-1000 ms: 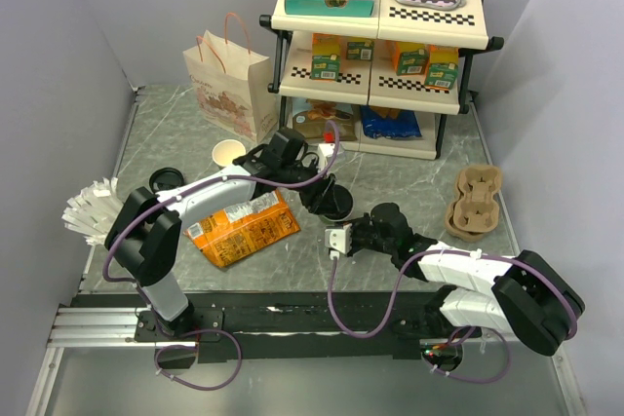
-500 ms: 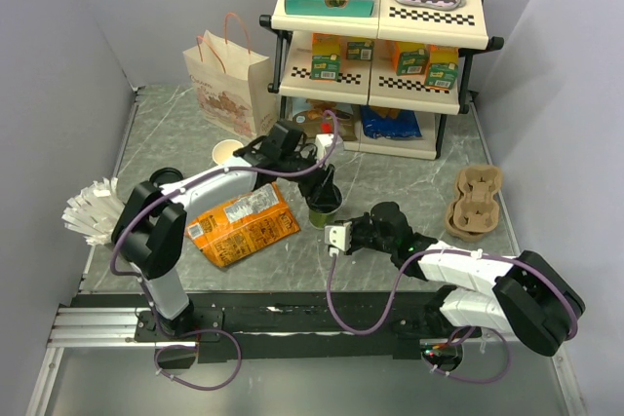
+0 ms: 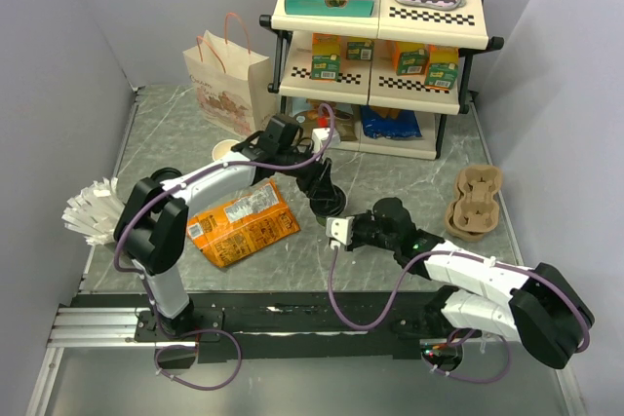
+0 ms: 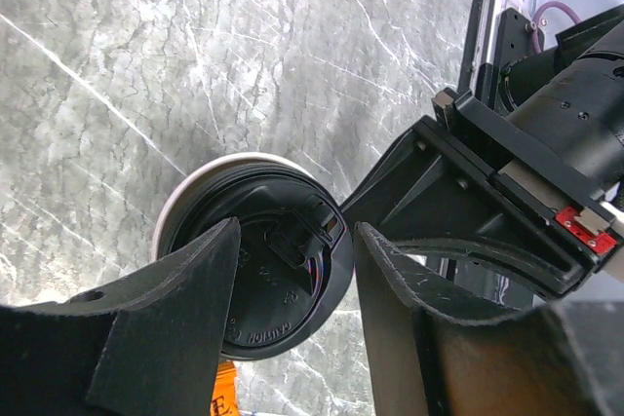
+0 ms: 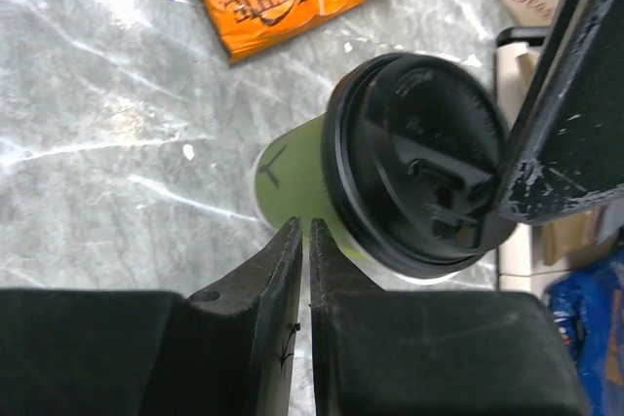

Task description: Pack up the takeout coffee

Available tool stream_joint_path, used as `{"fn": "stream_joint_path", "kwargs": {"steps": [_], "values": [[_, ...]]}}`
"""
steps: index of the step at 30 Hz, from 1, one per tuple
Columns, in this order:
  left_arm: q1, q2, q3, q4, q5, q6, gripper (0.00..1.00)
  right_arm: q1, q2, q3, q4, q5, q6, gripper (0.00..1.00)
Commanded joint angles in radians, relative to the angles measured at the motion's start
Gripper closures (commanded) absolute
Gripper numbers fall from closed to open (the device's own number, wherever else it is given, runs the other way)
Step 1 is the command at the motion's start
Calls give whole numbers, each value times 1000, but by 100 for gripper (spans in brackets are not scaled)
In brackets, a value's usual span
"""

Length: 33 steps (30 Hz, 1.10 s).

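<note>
Here, the left end effector [image 4: 295, 241] is part open at the black lid of the takeout coffee [image 4: 283, 284], which stands on the table [image 3: 166, 133], while the right end effector [image 5: 304, 226], its tips just short of the cup's green wall, is all but pressed together on nothing.

The takeout coffee [image 3: 332, 204] is at the middle of the desk [image 3: 156, 133], between the fingers of the left gripper [image 3: 327, 192], which reaches in from behind it; the right gripper [image 3: 343, 221] is just in front of it; a snack bag [image 3: 241, 223] lies flat near its left; a lidless cup [image 3: 227, 153] stands behind and left of it; a paper bag [image 3: 231, 85] stands further behind on that side; a shelf rack [image 3: 380, 65] stands behind it; a cup carrier [image 3: 475, 204] lies well to its right.
</note>
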Motion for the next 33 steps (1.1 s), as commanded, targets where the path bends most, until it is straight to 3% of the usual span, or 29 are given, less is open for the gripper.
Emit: {"fn": "stream_joint_path", "kwargs": {"steps": [1,4,6,11,16,20,26,33], "values": [[-4,-1,52,13,45,-5,43,-7,-46,47,-75,-7,26,85],[-2,-20,81,7,51,-40,41,-68,-127,82,-213,-72,58,82],[4,-44,98,6,45,-46,40,-146,-194,132,-347,-212,100,79],[48,-98,87,21,1,-75,35,-196,-219,261,-456,-286,282,68],[117,-151,-23,58,-42,-135,30,-214,-51,407,-425,-235,618,44],[148,-171,-112,85,-47,-173,26,-242,158,540,-473,-220,811,39],[156,-152,-160,139,-23,-229,25,-268,285,662,-528,-204,902,30],[157,-122,-169,165,-7,-259,25,-268,371,741,-625,-200,910,29]]}}
